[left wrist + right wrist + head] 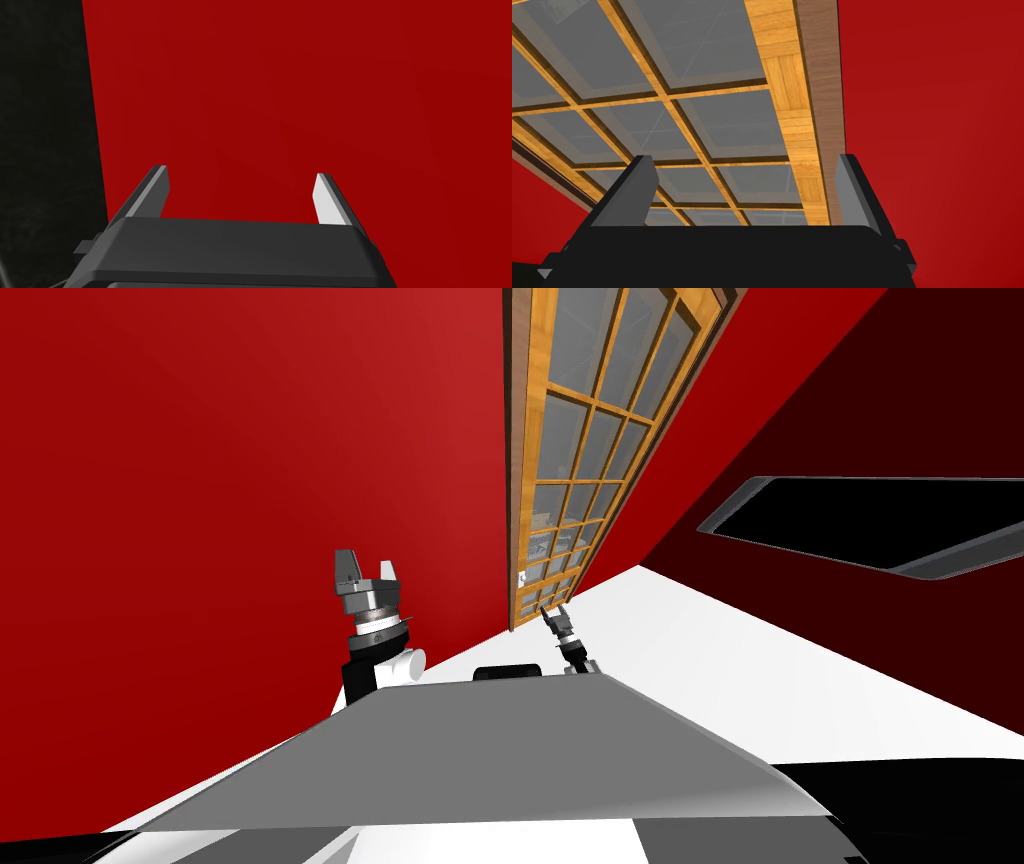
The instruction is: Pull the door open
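Right pincer (745, 159) wide open and empty, facing the honey-coloured wooden door with a grid of grey glass panes (600, 438).

The door stands shut in the red wall (250, 488), its light stile against a darker brown wooden frame (824, 100). The right pincer points at the lower panes close to that stile but touches nothing. A small white fitting (522, 578) on the stile, probably the handle, sits just beside the pincer in the head view. The left pincer (366, 563) is raised towards the bare wall, also spread and empty. The door looks rigid and fairly heavy and should swing on hinges, so the pull will likely follow an arc. The glass looks slick and breakable and the bars thin, so the handle is the place to grip.
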You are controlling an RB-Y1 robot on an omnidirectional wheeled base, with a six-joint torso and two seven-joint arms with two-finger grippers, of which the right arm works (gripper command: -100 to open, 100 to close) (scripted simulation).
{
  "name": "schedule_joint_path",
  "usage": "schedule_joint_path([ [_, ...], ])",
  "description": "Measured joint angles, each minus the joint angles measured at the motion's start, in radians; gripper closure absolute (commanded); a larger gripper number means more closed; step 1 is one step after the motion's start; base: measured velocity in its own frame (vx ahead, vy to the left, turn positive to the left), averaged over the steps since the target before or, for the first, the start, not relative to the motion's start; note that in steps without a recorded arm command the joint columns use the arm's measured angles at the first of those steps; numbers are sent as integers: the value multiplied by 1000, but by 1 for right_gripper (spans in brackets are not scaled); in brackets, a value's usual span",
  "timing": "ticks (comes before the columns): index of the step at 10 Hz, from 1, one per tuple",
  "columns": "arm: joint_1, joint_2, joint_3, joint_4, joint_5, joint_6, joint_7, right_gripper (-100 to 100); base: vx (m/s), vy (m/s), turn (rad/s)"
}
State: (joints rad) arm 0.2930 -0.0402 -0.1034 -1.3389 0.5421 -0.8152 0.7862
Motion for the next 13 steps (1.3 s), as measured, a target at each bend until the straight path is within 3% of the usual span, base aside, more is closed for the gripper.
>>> schedule_joint_path([
  [7, -13, 34, -16, 140, 102, -60, 126, -100, 71, -69, 59],
  [13, -36, 59, -33, 252, 167, -106, 211, -100, 103, -34, 23],
])
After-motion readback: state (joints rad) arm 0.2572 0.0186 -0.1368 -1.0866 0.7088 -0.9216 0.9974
